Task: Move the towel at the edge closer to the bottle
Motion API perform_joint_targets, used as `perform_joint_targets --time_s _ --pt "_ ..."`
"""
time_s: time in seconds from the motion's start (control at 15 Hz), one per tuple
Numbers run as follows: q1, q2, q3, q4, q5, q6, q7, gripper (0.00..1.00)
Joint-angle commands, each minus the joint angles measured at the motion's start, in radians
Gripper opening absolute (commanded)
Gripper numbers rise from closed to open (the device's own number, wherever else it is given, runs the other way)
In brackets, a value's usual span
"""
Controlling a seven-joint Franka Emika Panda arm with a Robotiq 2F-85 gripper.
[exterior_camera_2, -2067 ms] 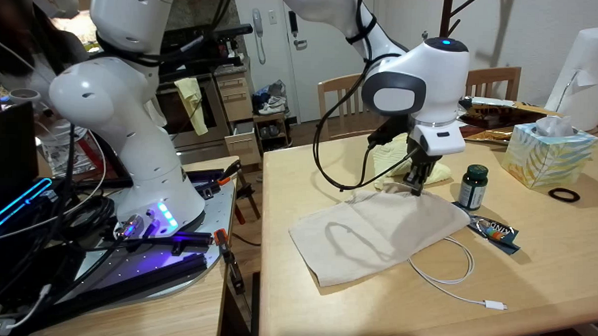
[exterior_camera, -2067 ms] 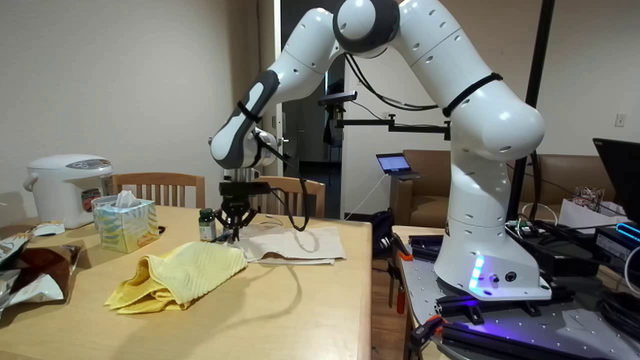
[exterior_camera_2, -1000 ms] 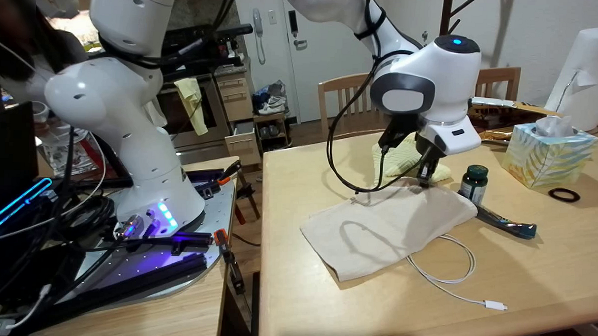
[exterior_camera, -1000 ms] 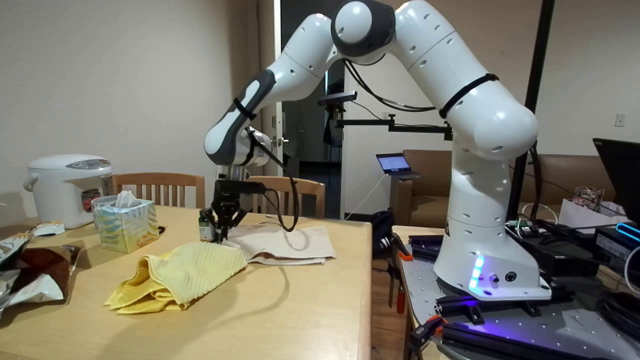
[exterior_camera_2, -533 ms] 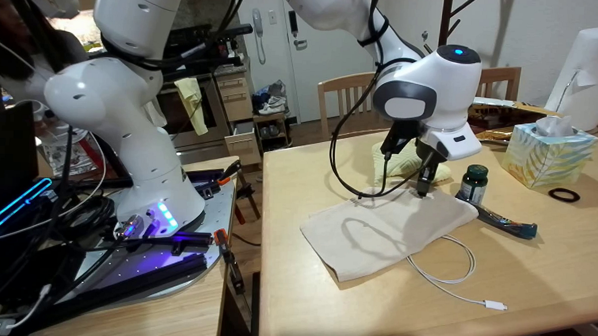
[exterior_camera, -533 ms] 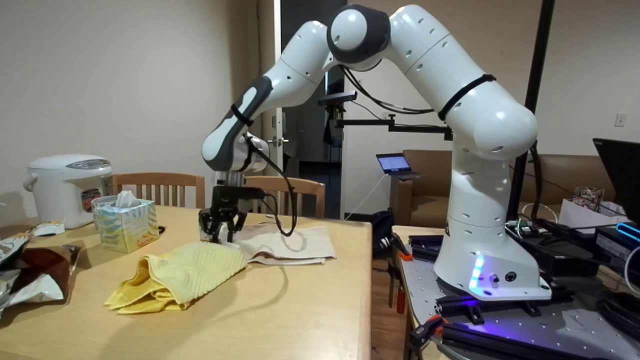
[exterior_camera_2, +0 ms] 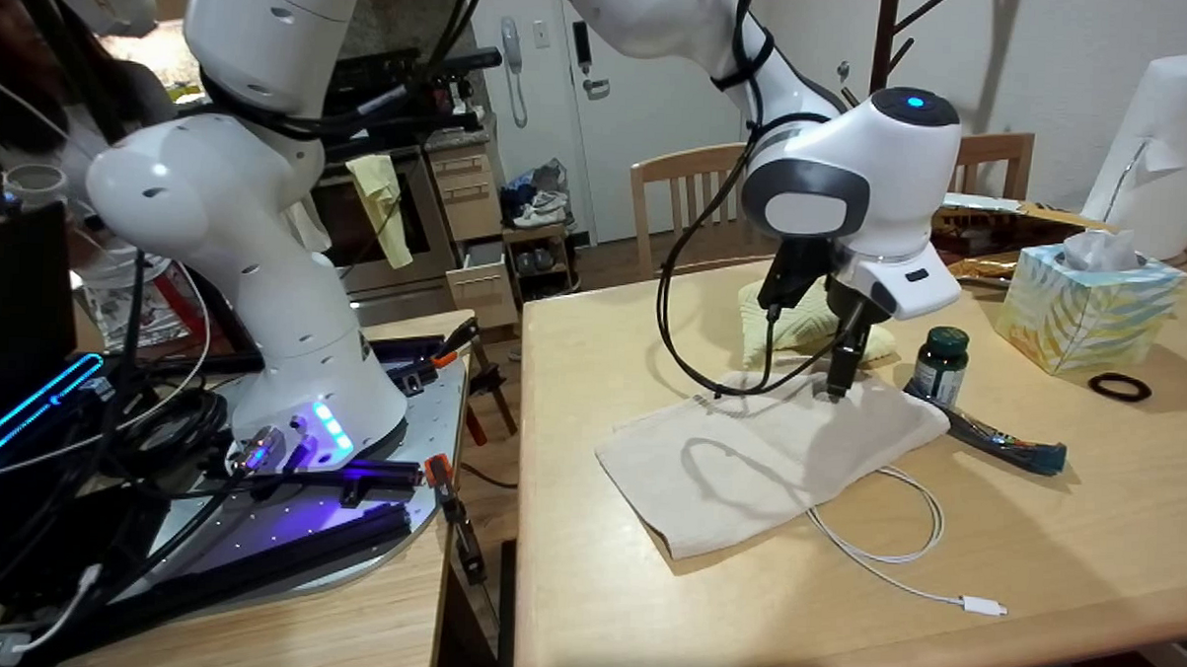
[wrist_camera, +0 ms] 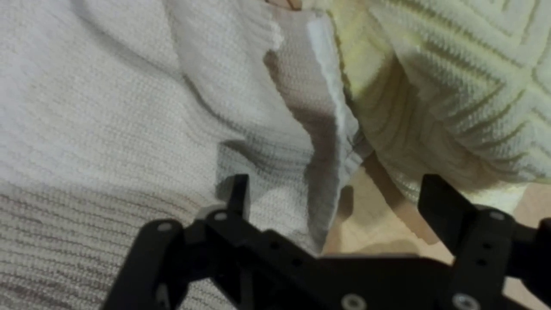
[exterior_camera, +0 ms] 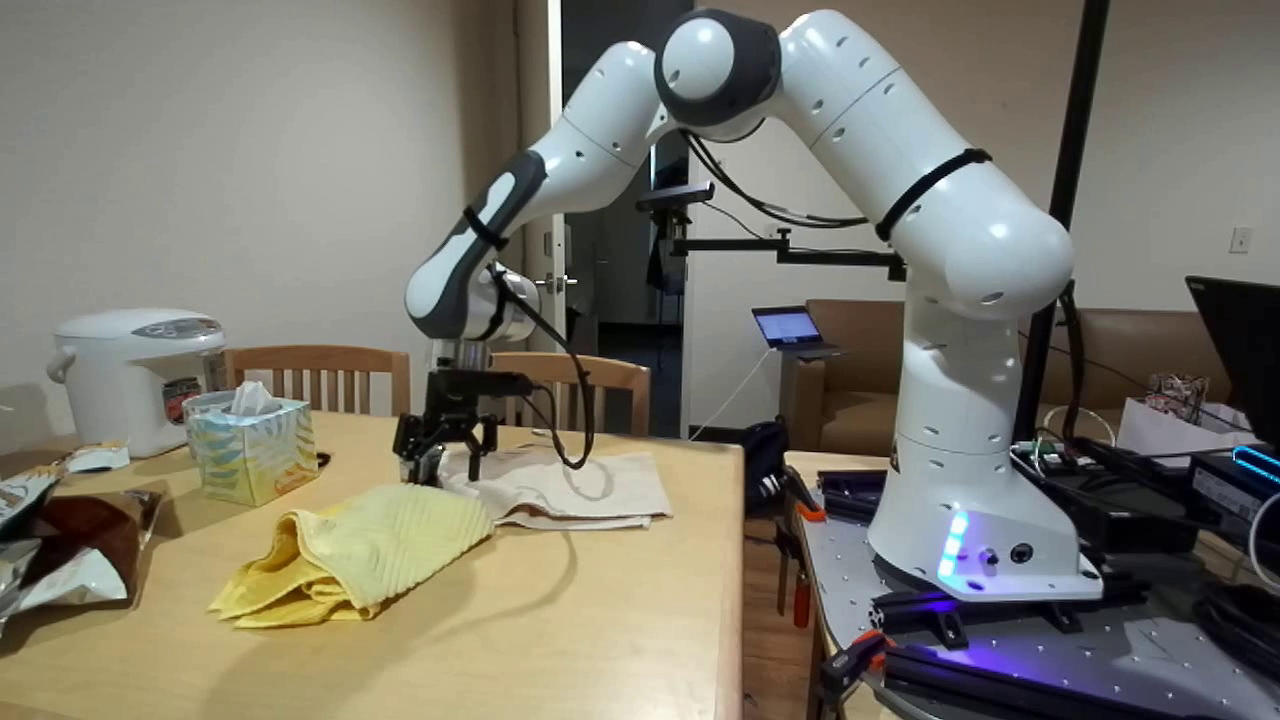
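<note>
Beige towel [exterior_camera_2: 772, 463] partly beneath pincer [wrist_camera: 333, 189]

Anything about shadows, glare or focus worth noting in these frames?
In both exterior views, a looped shadow falls across the beige towel, and the base lights glow with purple spill around them; in the wrist view, the claw is nearly black, a little soft, while the ridges of the yellow towel stay readable.

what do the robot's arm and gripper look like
The arm is glossy white with rounded segments and dark grey panels, wrapped by black straps; black cables loop beside it, and a blue light strip marks its base. The gripper is black, with two angular, jointed fingers.
</note>
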Motion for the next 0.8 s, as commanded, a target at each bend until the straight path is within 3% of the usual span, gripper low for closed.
perform_joint_targets --time_s 0.0,0.27,0.73 --pt "-0.014 -0.082 0.011 -0.057 -0.009 -0.035 -0.059 1.0" --pt "0.021 -0.188 -0.006 -0.125 -0.055 -0.083 -0.071 1.0" --pt "0.08 -0.272 -0.034 -0.123 -0.265 -0.419 -0.128 1.0"
